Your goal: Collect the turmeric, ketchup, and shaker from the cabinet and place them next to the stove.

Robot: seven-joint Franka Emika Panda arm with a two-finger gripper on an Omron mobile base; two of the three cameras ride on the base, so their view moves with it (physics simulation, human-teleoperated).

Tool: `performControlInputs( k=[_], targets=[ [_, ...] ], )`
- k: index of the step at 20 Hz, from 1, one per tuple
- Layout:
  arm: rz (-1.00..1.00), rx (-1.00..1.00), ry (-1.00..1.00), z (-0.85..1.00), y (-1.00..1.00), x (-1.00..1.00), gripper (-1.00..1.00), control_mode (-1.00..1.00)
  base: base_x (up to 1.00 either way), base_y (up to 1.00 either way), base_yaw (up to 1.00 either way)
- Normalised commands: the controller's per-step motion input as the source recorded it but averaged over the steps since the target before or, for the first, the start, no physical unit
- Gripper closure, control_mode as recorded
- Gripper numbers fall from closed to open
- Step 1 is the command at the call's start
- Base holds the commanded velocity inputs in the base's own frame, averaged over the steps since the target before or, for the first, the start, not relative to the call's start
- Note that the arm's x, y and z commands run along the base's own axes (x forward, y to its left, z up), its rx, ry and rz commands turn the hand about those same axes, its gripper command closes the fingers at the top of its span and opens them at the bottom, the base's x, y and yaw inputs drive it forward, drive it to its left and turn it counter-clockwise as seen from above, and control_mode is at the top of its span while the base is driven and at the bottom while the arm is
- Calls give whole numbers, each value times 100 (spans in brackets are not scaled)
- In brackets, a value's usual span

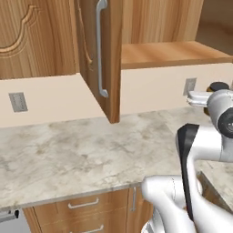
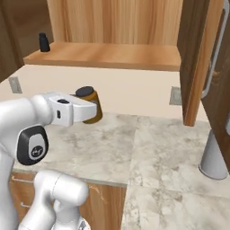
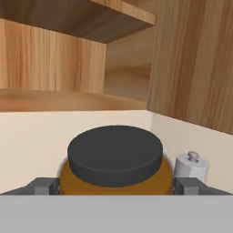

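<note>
The turmeric (image 3: 116, 157), a glass jar with a dark lid and orange-brown contents, is held in my gripper above the marble counter (image 2: 157, 148). My gripper (image 3: 116, 186) is closed on the jar, one fingertip on each side. The right base view shows the turmeric (image 2: 91, 105) just behind my hand. The cabinet (image 2: 108, 54) hangs open above, and a small dark bottle-like thing (image 2: 43, 42), perhaps the shaker, stands at the left end of its shelf. The ketchup and the stove are out of view.
The open cabinet door (image 2: 202, 58) with its silver bar handle hangs over the counter to the right; the other door (image 1: 102, 59) juts out on the left. A pale grey knob-topped item (image 3: 192, 166) stands beside the jar. Wall outlets (image 1: 18, 101) sit above the counter.
</note>
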Motion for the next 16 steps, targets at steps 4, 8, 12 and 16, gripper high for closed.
performControlInputs(
  k=[4,8,12,16],
  targets=[
    [0,0,0,0,0,0,100,100,-63,22,-26],
    [0,0,0,0,0,0,100,100,-79,4,-36],
    [0,0,0,0,0,0,100,100,-78,0,-41],
    [0,0,0,0,0,0,100,100,-61,-11,-44]
  ],
)
